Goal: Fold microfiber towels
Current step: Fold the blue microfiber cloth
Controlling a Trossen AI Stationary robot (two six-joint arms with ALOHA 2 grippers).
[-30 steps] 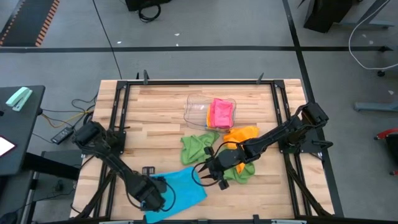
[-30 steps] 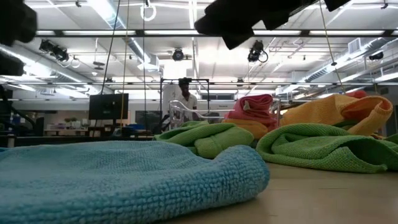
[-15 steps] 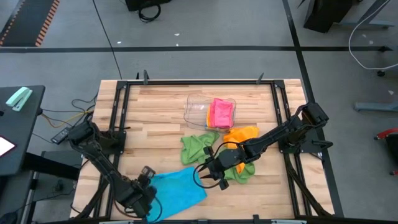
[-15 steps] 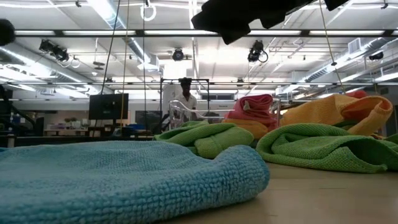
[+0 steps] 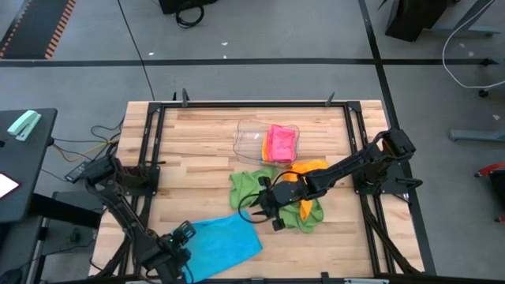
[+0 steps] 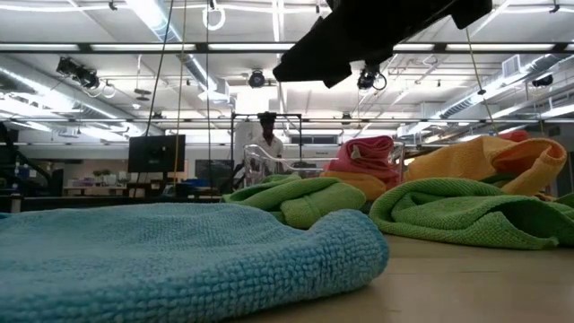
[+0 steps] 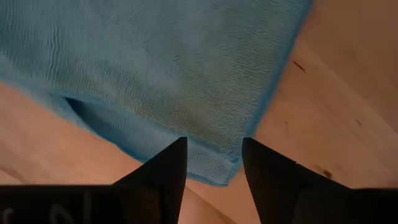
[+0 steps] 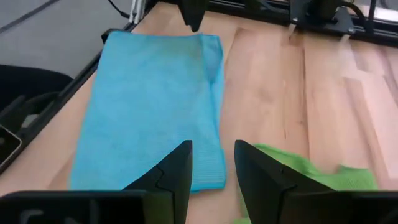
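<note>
Hovering over the blue towel (image 5: 225,241), left gripper (image 7: 213,163) open-jawed, empty

My left gripper (image 5: 180,239) has backed off the blue towel (image 5: 225,241); my right gripper (image 5: 256,213) shifted toward the green towels (image 5: 252,185).

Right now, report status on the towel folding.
Left gripper open, empty, at blue towel corner. Right gripper open, empty, above green towel. Pink towel in clear tray. Nothing obstructing.

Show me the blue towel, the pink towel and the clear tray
blue towel (image 5: 225,241): high view, middle of the folded cloth.
pink towel (image 5: 281,143): high view, middle of the bundle in the tray.
clear tray (image 5: 249,139): high view, bare floor beside the pink towel.
</note>
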